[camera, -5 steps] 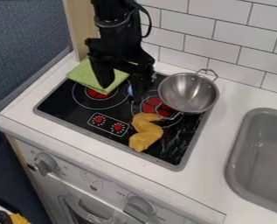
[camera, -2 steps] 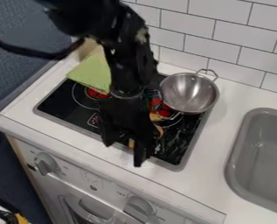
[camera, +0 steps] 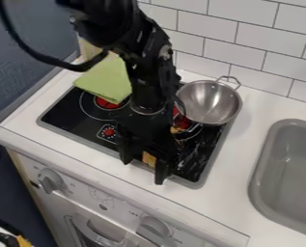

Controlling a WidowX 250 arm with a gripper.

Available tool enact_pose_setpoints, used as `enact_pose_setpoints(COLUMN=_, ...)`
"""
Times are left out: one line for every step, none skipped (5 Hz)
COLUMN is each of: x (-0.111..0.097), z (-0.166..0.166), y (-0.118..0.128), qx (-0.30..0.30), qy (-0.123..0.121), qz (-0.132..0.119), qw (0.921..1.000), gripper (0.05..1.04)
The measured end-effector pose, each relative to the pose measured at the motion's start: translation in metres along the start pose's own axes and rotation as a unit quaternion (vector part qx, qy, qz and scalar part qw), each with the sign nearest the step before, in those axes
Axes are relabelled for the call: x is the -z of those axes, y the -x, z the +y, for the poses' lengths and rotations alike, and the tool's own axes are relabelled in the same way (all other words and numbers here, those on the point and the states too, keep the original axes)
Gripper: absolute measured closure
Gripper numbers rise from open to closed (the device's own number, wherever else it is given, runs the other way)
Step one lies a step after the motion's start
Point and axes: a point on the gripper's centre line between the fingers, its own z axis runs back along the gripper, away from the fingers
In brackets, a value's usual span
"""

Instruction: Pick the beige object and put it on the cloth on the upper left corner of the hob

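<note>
While the tool [camera: 143,171] is spread wide, the beige object [camera: 149,158], probably soft and light, is best pinched mid-length.

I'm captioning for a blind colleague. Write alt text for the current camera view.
A robot's open claw hangs over a beige object near the front edge of a black hob. A green cloth lies at the hob's upper left corner; a metal pan sits at its upper right, a grey sink beyond.
</note>
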Motion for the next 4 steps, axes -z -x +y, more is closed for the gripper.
enact_pose_setpoints(x=0.0048, z=0.0003, y=-0.0085, qx=-0.013, qy=0.001, qz=-0.002, qw=0.9999, gripper=0.082)
enact_pose_setpoints(x=0.0051, z=0.0008, y=-0.0149, qx=-0.017, qy=0.001, qz=-0.007, qw=0.9998, gripper=0.133)
enact_pose_setpoints(x=0.0056, z=0.0017, y=-0.0165, qx=-0.023, qy=-0.002, qz=-0.014, qw=0.9996, gripper=0.382)
enact_pose_setpoints(x=0.0047, z=0.0023, y=-0.0137, qx=-0.018, qy=-0.005, qz=-0.015, qw=0.9997, gripper=0.524)
